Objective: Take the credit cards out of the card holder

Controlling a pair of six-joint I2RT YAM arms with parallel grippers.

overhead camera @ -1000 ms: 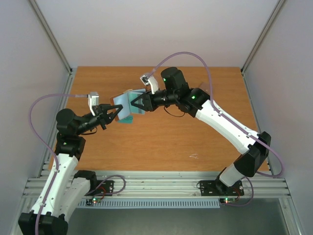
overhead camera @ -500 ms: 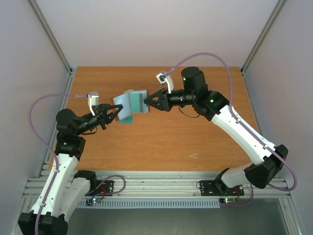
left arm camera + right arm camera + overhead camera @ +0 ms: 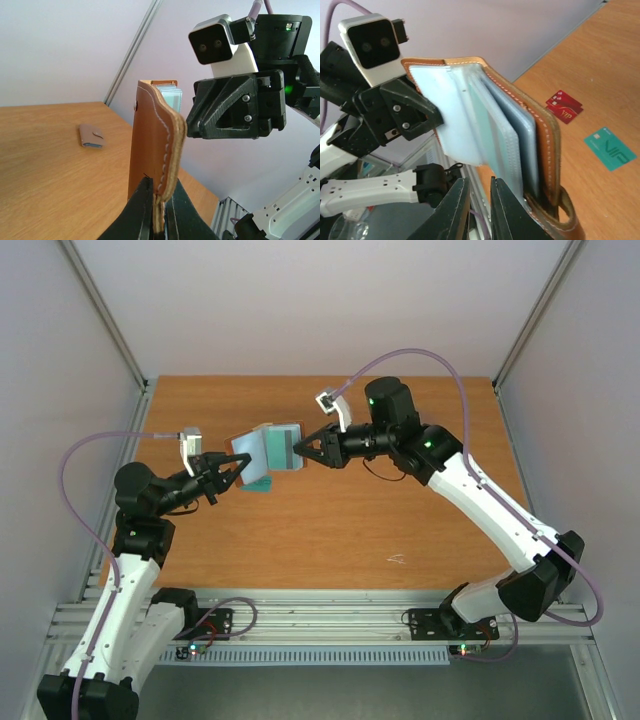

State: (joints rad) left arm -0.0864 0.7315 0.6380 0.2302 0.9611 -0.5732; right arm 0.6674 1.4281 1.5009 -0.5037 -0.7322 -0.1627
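Left gripper (image 3: pixel 159 220) is clamped on the lower stitched edge of the card holder (image 3: pixel 150 145), its two fingers pressed tight against the brown leather from both sides, so the holder stands upright in the air above the table (image 3: pixel 400 530) rather than lying on it. From the left wrist view the holder is seen edge on, with pale blue and greenish leaves showing at its top. From the right wrist view it hangs open like a book: the leather cover is on the right, and the clear sleeves (image 3: pixel 465 120) fan away from it to the left, still filled with pale blue and greenish layers; which of these are cards and which only plastic cannot be told. Right gripper (image 3: pixel 480 197) sits just under the free edge of those sleeves, its fingers drawn close with only a thin slit left between them. The sleeve edge ends right at the fingertips, and whether anything is pinched in that slit cannot be told. In the top view this gripper's tips meet the right edge of the open holder, facing the left gripper across it. Down on the table, a teal card (image 3: pixel 610 148) lies flat near the holder, and a red card (image 3: pixel 563 108) lies just beyond it, the two apart. A small brown tabbed piece (image 3: pixel 91 136) also rests on the wood farther off.
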